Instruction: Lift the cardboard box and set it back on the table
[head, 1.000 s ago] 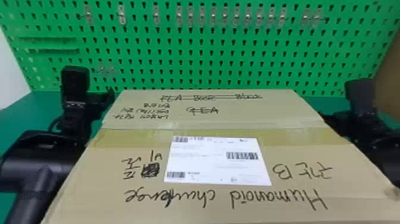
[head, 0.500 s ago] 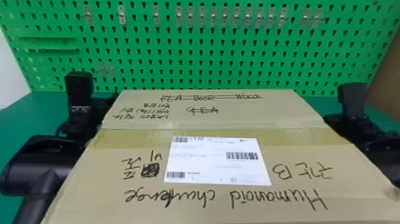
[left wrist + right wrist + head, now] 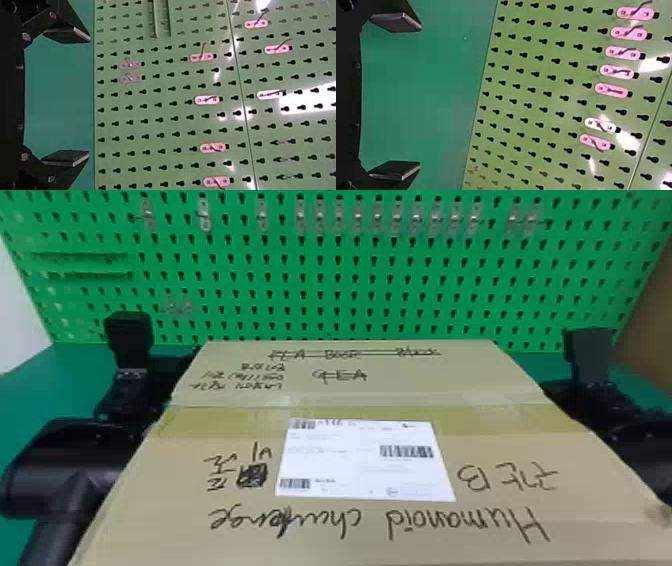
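Observation:
The cardboard box (image 3: 380,535) fills the lower middle of the head view, its taped top with a white label facing up. Its underside is hidden. Along its left side is my left gripper (image 3: 125,395), and beyond its right edge is my right gripper (image 3: 600,390); both are partly hidden, and I cannot tell whether either touches the cardboard. In the left wrist view the left gripper (image 3: 85,97) stands wide open with nothing between its fingers. The right gripper (image 3: 418,97) is likewise open and holds nothing in the right wrist view.
The green table (image 3: 30,390) extends on both sides of the box. Behind it rises a green pegboard (image 3: 325,290) with small metal hooks near its top. A brown surface (image 3: 655,305) stands at the far right.
The right arm has shifted inward, closer to the box's right side. My left arm sits slightly lower than a second ago, after a small move right and back. The box has not moved.

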`<state>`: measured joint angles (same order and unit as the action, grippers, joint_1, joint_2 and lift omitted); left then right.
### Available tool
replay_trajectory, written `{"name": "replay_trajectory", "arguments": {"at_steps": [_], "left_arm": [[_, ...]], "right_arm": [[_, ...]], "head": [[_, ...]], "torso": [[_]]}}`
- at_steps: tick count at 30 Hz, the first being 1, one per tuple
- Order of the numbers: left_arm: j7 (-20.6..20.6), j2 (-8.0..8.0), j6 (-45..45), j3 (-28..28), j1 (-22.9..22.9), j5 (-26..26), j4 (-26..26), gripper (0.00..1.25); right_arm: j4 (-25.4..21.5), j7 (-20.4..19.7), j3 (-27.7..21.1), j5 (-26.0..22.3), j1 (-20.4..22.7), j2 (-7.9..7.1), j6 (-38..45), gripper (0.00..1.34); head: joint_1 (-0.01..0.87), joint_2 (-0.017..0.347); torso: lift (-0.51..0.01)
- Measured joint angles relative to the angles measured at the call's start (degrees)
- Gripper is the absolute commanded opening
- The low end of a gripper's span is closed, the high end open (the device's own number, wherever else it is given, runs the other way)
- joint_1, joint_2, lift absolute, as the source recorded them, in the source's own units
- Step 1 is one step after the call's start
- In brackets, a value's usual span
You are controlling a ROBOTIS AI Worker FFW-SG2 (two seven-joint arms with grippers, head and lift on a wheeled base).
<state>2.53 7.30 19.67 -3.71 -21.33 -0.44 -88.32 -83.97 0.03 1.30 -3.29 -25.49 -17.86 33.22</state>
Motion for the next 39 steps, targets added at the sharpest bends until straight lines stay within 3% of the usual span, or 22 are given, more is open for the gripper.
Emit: {"name": "replay_trajectory", "arguments": {"at_steps": [39], "left_arm": [[-0.16,-0.01,-0.60,0.03,-0.11,-1.30,0.25,1.01]], "right_arm": [[0.30,-0.03,0.53,0.65,-0.41,-0.34,0.00,1.25]], "head": [[0.566,0.054]], "torso": [[-0.183]]}}
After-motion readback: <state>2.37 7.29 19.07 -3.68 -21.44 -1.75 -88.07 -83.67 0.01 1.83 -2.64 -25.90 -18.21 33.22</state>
